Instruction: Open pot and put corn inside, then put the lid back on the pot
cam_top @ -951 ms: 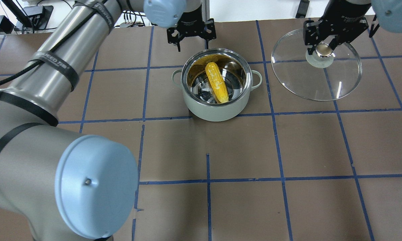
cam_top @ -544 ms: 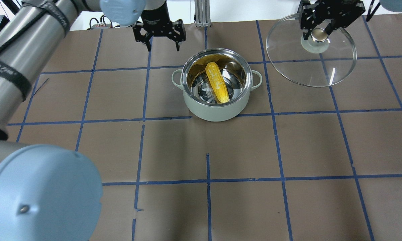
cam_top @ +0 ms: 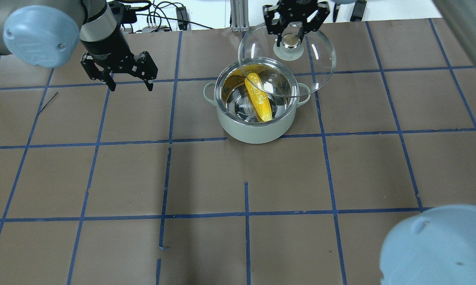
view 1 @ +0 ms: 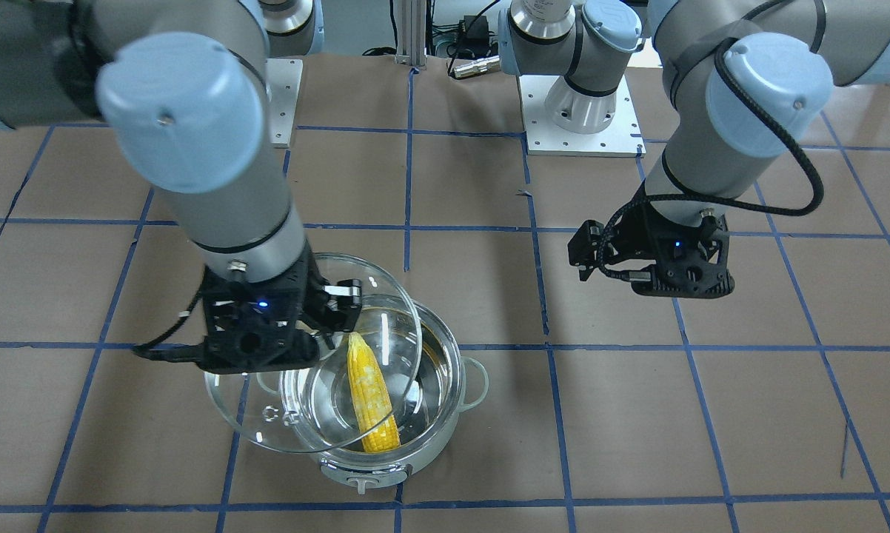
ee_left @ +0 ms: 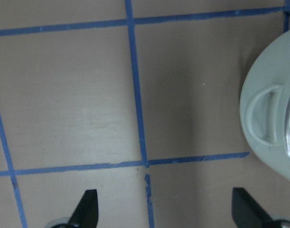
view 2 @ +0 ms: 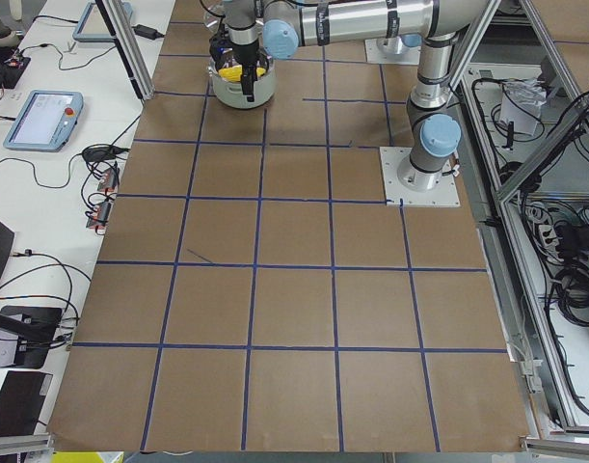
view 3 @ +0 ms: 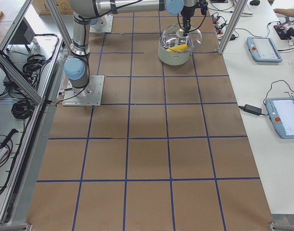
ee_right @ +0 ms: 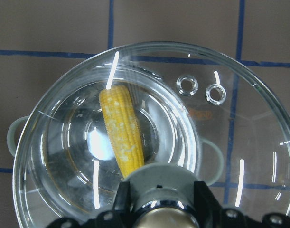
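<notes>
lid [cam_top: 314, 68] now over pot [cam_top: 257, 133], clamped by right end effector [cam_top: 291, 38]; left end effector [cam_top: 130, 85] apart; blue-gridded brown table [cam_top: 285, 178]

- pot [cam_top: 254, 132] — outside smooth, matt pale mint coating; inside mirror-polished steel.
- lid [cam_top: 321, 67] — clear, glossy glass with bright glints.
- knob [cam_top: 288, 40] — shiny metal collar on a dull beige base.
- corn [cam_top: 258, 97] — yellow, bumpy with kernels, faint sheen.
- table cover [cam_top: 285, 174] — matt brown, paper-like sheet; blue tape [cam_top: 246, 237] lines.
- arms [view 1: 230, 192] — satin grey metal tubes, with smooth pale-blue plastic caps [view 1: 767, 92].
</notes>
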Robot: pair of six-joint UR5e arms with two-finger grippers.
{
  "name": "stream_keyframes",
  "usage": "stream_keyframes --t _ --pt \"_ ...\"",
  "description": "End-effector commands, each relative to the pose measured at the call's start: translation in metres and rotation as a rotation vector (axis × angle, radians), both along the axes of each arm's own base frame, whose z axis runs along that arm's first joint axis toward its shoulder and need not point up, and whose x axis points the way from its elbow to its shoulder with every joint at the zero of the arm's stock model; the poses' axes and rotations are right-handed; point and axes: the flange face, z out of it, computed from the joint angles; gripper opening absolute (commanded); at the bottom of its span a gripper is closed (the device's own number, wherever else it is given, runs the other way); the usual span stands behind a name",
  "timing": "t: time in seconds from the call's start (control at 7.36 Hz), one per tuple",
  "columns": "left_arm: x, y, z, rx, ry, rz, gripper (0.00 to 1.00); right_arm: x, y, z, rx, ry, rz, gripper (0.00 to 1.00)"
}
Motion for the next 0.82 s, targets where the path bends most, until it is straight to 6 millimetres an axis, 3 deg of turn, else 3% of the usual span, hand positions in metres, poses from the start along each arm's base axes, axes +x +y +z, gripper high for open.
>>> stream_keyframes --t 0.0,0.14,0.41,0.68 --pt "0.001 0.052 0.003 0.001 -0.019 0.018 1.00 0.041 -0.009 -0.048 0.032 0.009 0.016 0.05" --pt "0.003 0.046 -0.005 0.027 -0.023 0.019 1.00 0.038 -0.009 -0.057 0.050 0.013 0.017 0.05" --pt "0.000 0.044 0.047 -0.075 -0.029 0.014 1.00 0.042 -0.004 -0.068 0.069 0.012 0.022 0.05" --pt "-0.002 0.047 0.061 -0.050 -0.020 0.014 1.00 0.039 -0.004 -0.071 0.076 0.014 0.021 0.05"
